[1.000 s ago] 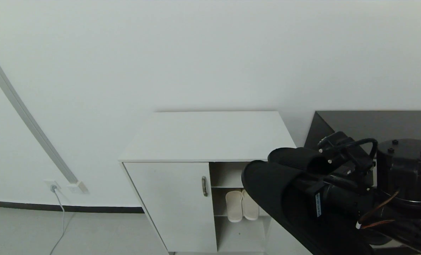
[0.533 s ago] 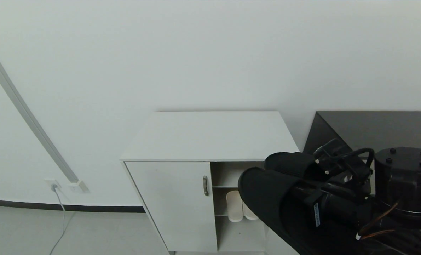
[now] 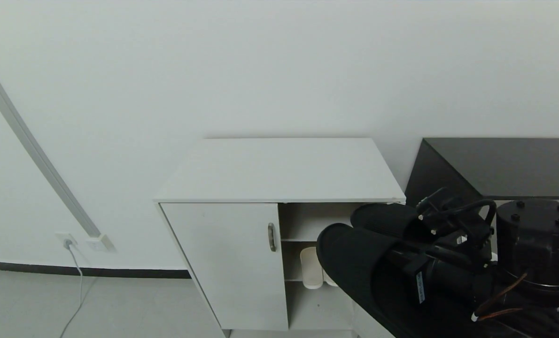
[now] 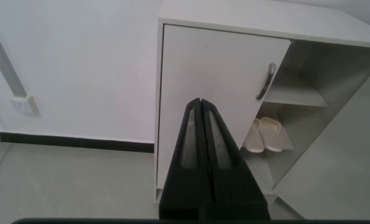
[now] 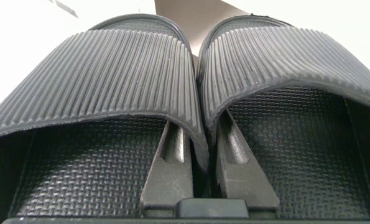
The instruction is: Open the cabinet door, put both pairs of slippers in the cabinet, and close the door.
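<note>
Right gripper (image 5: pixel 203 163) clenched on the black slippers (image 3: pixel 354 256). Its fingers (image 5: pixel 167 168) pinch the two inner strap edges together, so the pair hangs side by side. Pair sits lower right of the head frame, in front of the cabinet's (image 3: pixel 279 173) open right half.

Left gripper (image 4: pixel 200 111): jaws pressed flat together, nothing between them, pointing at the cabinet's closed left door (image 3: pixel 223 263).

Door handle (image 3: pixel 271 237) is on the door's inner edge, at centre frame. White slippers (image 4: pixel 265 134) are side by side on the middle shelf of the open half; in the head view the black pair partly covers them.

Small label (image 3: pixel 420 287) on the right arm, print too small to read.

Wall socket (image 3: pixel 68 243) with grey cable (image 3: pixel 78 291) lower left, slanted conduit (image 3: pixel 30 145) above it. Dark tabletop (image 3: pixel 495 164) at right.
</note>
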You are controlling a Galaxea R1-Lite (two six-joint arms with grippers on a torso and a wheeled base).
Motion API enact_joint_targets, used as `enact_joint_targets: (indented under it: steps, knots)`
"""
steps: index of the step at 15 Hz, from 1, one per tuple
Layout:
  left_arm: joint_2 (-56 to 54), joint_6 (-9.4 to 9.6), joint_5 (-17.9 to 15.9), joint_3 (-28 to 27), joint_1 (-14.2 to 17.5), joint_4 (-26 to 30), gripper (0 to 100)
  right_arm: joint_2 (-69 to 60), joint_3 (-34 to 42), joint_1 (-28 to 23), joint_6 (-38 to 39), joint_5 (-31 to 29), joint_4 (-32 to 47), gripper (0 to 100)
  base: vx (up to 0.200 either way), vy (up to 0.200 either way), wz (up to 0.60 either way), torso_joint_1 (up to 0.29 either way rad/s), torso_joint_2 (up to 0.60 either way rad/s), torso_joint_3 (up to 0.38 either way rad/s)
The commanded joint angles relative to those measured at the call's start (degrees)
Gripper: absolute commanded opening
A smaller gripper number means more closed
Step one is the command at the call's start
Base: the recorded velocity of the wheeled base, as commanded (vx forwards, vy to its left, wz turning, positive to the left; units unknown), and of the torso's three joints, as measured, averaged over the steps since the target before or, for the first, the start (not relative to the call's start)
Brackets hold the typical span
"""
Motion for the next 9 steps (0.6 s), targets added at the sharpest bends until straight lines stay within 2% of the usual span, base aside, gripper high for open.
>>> enact_joint_targets:
  steps: [1,9]
  knots:
    - [0.0,0.05,0.0,0.0,0.0,0.0,0,0.3,0.2,0.0,0.0,0.0,0.0,0,0.0,0.0,0.0,-0.227,0.52,0.305]
    - [0.0,-0.13,0.0,0.0,0.0,0.0,0,1.0,0.6,0.1,0.0,-0.1,-0.4,0,0.0,0.0,0.0,-0.22,0.55,0.319]
